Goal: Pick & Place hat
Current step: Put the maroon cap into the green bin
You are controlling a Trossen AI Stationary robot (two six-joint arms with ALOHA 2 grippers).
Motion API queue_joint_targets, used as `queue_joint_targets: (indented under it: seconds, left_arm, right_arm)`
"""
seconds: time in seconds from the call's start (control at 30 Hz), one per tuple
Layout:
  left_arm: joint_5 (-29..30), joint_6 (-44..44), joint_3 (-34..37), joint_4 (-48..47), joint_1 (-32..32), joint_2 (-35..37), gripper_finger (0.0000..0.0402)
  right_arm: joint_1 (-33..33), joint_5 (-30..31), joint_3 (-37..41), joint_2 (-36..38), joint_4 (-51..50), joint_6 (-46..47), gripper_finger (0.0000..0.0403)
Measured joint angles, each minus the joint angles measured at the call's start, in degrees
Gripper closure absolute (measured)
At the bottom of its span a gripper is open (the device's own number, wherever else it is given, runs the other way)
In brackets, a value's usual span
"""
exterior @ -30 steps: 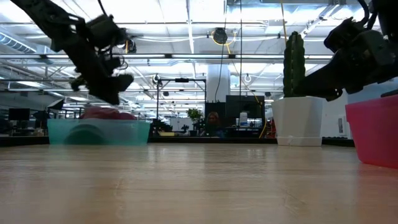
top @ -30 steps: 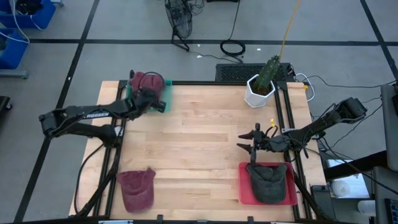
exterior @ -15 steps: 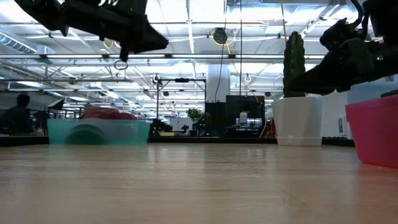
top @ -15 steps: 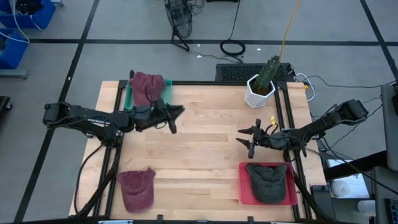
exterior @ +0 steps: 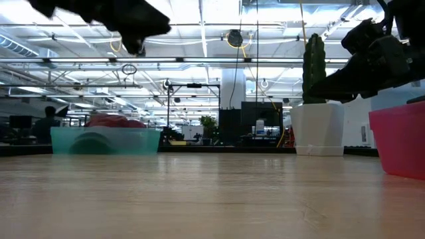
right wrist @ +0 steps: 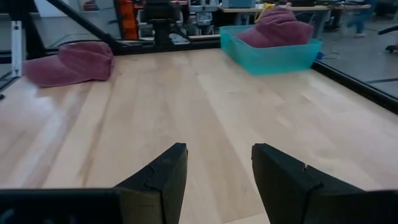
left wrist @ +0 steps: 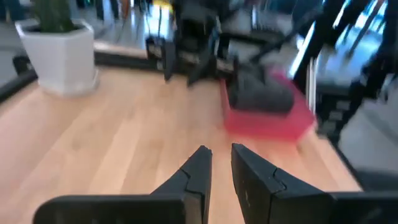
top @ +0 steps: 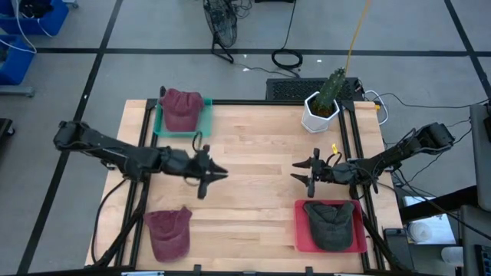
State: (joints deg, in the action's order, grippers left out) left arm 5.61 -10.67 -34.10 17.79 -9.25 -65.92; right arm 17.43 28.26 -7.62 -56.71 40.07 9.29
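One red hat (top: 182, 108) sits in the green bin (top: 204, 123). The left gripper (top: 212, 173) hangs over the table (top: 253, 161), nearly closed and empty. The right gripper (top: 301, 175) is open.

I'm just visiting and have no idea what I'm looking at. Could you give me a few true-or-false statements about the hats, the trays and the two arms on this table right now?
1. A maroon hat lies in the teal tray. True.
2. The red tray is empty. False: a dark grey hat lies in it.
3. The left gripper carries a hat. False: its narrow-set fingers hold nothing.
4. A second maroon hat lies on the bare table. True.
5. The right gripper is open and empty. True.
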Motion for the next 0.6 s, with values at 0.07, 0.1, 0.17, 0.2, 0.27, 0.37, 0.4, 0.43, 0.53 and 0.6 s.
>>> queue_joint_targets:
  seconds: [0.07,0.1,0.17,0.2,0.27,0.37,0.4,0.43,0.53,0.6]
  left_arm:
    - [5.27,-0.19,-4.57,-11.31,-4.26,0.36,0.0337]
    - [8.47,-0.41,-7.33,-17.75,-6.45,0.18,0.0337]
    - [14.39,-2.18,-13.39,-30.24,-10.13,-1.20,0.0337]
    - [16.05,-3.65,-16.16,-35.26,-11.47,-2.02,0.0337]
    - [16.95,-7.37,-20.80,-44.85,-13.48,-3.09,0.0337]
    - [13.70,-14.90,-25.96,-54.81,-15.10,-4.36,0.0337]
    - [12.00,-17.70,-27.00,-58.04,-15.48,-4.79,0.0337]
    - [9.90,-20.72,-27.76,-61.46,-15.85,-5.31,0.0337]
    - [1.97,-29.13,-28.69,-66.48,-17.05,-6.62,0.0336]
    - [-3.22,-34.33,-28.72,-68.00,-18.34,-7.63,0.0336]
  right_arm:
    - [0.01,-0.25,0.00,0.00,0.00,0.33,0.0238]
    - [0.01,-0.25,0.00,0.00,0.00,0.40,0.0238]
    - [0.01,-0.93,0.00,0.00,0.08,0.49,0.0238]
    - [0.01,-1.51,0.00,0.00,0.20,0.49,0.0238]
    - [0.07,-1.64,0.00,0.02,0.54,0.51,0.0238]
    - [0.06,-3.22,0.00,0.00,0.53,0.73,0.0238]
    - [0.07,-4.16,0.00,0.00,0.73,0.73,0.0238]
    - [0.10,-4.72,0.00,0.00,0.91,0.73,0.0238]
    - [0.09,-6.04,0.00,0.00,1.23,0.73,0.0238]
    - [0.09,-6.06,0.00,0.02,1.57,0.73,0.0238]
